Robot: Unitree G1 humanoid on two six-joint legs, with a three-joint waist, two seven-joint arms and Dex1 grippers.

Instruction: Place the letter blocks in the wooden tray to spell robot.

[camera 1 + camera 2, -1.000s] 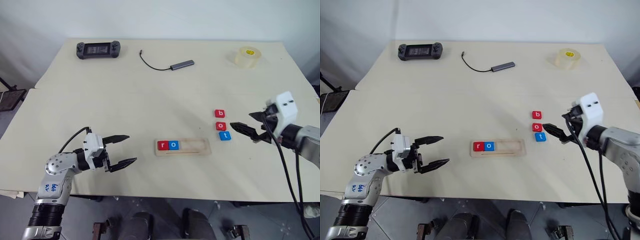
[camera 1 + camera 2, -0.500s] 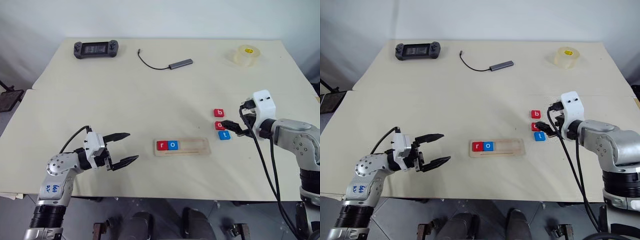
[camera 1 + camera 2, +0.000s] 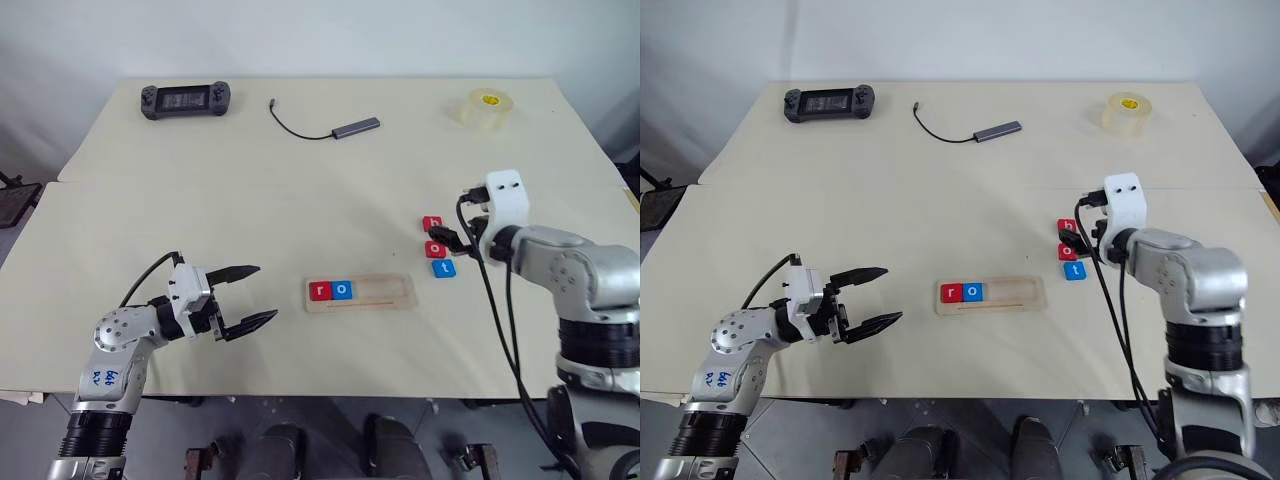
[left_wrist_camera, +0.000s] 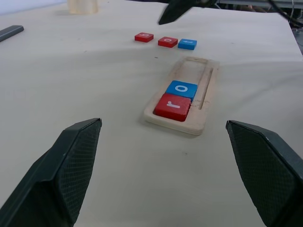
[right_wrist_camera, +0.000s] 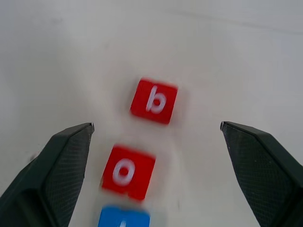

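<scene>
Pale wooden tray holds red r and blue o, leaving the b slot next. Right gripper, jaws apart, hovers over the red b tile beyond the tray, presumably to pick it; left gripper idles with jaws apart.

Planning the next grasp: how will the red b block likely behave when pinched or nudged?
The red b block looks flat and square, so it probably won't roll or tip. It seems rigid and small, likely light. Lying flat on the smooth table, it may slide if nudged, and its low edges give the open right end effector little to pinch.
</scene>
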